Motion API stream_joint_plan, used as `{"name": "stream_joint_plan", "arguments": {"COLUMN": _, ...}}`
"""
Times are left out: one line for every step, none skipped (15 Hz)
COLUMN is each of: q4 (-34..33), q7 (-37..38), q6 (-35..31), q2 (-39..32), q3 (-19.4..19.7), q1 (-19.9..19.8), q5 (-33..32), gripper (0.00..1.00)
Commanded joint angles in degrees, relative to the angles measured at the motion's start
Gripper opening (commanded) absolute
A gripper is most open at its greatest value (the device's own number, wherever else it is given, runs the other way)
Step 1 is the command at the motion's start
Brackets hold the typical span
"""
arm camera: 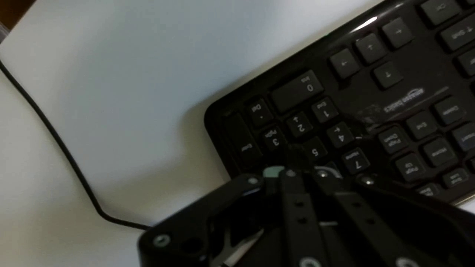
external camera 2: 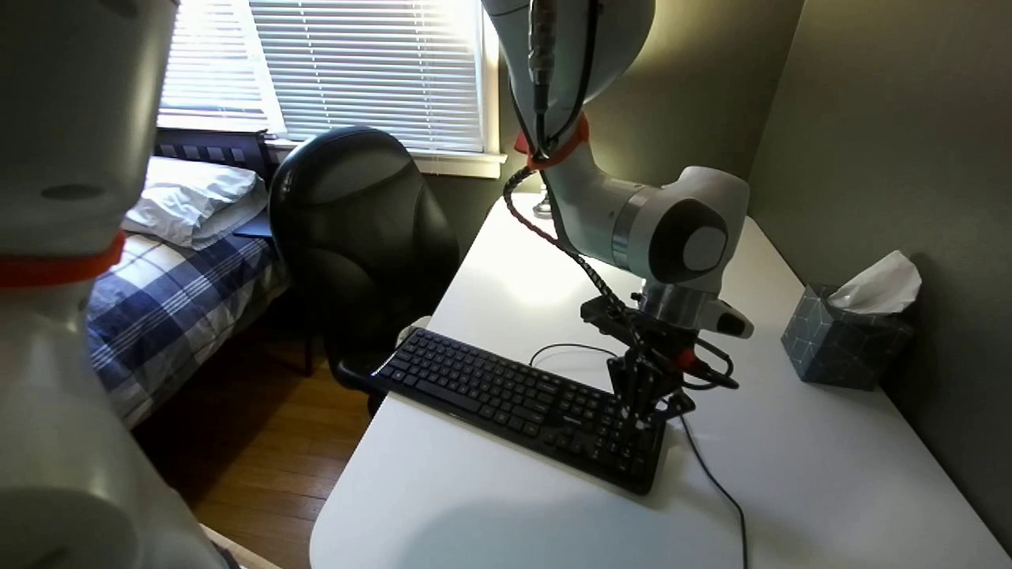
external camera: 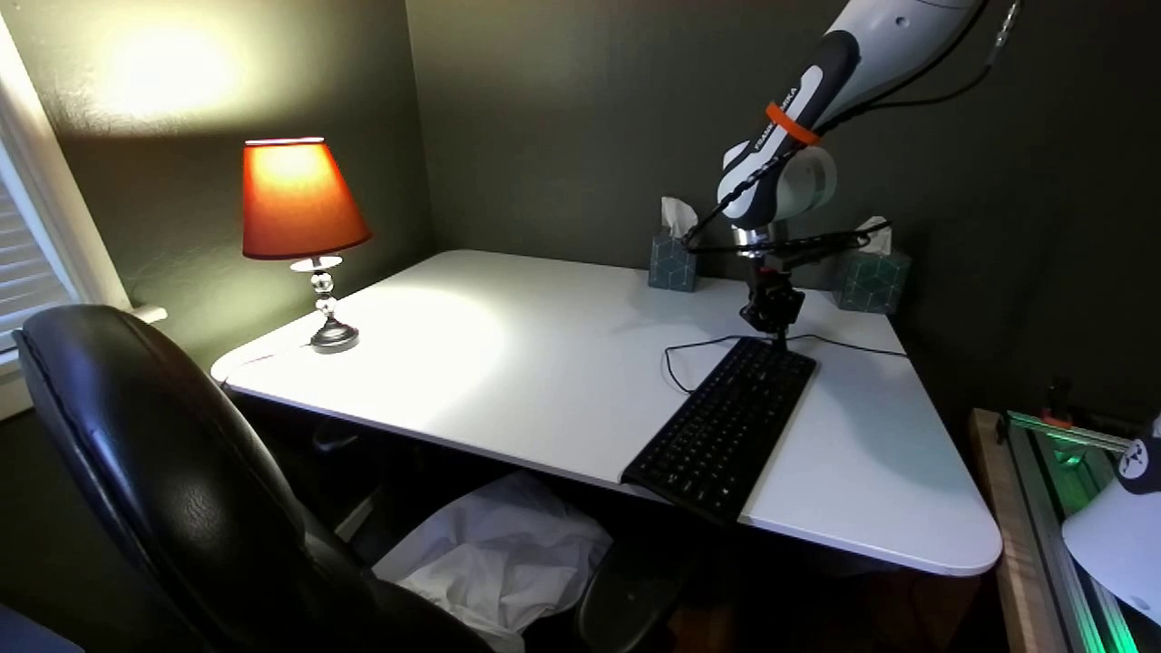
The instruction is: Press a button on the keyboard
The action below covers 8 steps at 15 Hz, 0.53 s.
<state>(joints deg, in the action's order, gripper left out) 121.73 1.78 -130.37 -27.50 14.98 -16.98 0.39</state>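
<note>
— What is lost to you, working at a distance?
— Past the 5 [arm camera: 314, 149] and the 7 [arm camera: 355, 161], the number pad [arm camera: 299, 125] disappears beneath my gripper [arm camera: 300, 162] in the wrist view, while the keyboard [arm camera: 360, 105] runs out of frame at right. The cable [arm camera: 52, 130] slips from sight behind the gripper.
— Anything covered elsewhere?
— In an exterior view, the arm [external camera 2: 589, 209] screens most of the lamp [external camera 2: 543, 208]. In an exterior view, the chair [external camera: 145, 453] is cut off by the lower edge.
— The fingers [arm camera: 295, 193]?
— Pressed together, over the number pad. The light is poor there, so I cannot say for sure whether they touch a key.
— And the keyboard's place?
— On the white desk [external camera: 544, 354], one end jutting past the front edge in an exterior view.
— Your count?
— One keyboard, one lamp, one chair, two tissue boxes [external camera: 671, 265] near the wall [external camera: 544, 136], a tissue [external camera: 678, 218] rising from each, and, in the wrist view, four arrow keys [arm camera: 371, 50].
</note>
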Motion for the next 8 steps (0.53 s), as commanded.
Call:
{"name": "stream_joint_plan", "arguments": {"q4": -1.9, "q7": -0.8, "q6": 2.1, "q2": -1.5, "q3": -0.6, "q1": -0.7, "q5": 0.8, "gripper": 0.00}}
{"name": "stream_joint_plan", "arguments": {"q4": -2.0, "q7": -0.8, "q6": 2.2, "q2": -1.6, "q3": -0.6, "q1": -0.7, "q5": 0.8, "gripper": 0.00}}
{"name": "stream_joint_plan", "arguments": {"q4": -2.1, "q7": -0.8, "q6": 2.3, "q2": -1.8, "q3": -0.7, "q1": -0.7, "q5": 0.8, "gripper": 0.00}}
{"name": "stream_joint_plan", "arguments": {"q4": -2.2, "q7": -0.8, "q6": 2.5, "q2": -1.9, "q3": -0.7, "q1": -0.7, "q5": 0.8, "gripper": 0.00}}
{"name": "stream_joint_plan", "arguments": {"q4": -2.3, "q7": -0.8, "q6": 2.7, "q2": -2.0, "q3": -0.7, "q1": -0.7, "q5": 0.8, "gripper": 0.00}}
{"name": "stream_joint_plan", "arguments": {"q4": -2.5, "q7": -0.7, "q6": 2.9, "q2": -2.1, "q3": -0.7, "q1": -0.7, "q5": 0.8, "gripper": 0.00}}
{"name": "stream_joint_plan", "arguments": {"q4": -2.7, "q7": -0.7, "q6": 3.2, "q2": -2.3, "q3": -0.7, "q1": -0.7, "q5": 0.8, "gripper": 0.00}}
{"name": "stream_joint_plan", "arguments": {"q4": -2.9, "q7": -0.5, "q6": 3.4, "q2": -2.5, "q3": -0.7, "q1": -0.6, "q5": 0.8, "gripper": 0.00}}
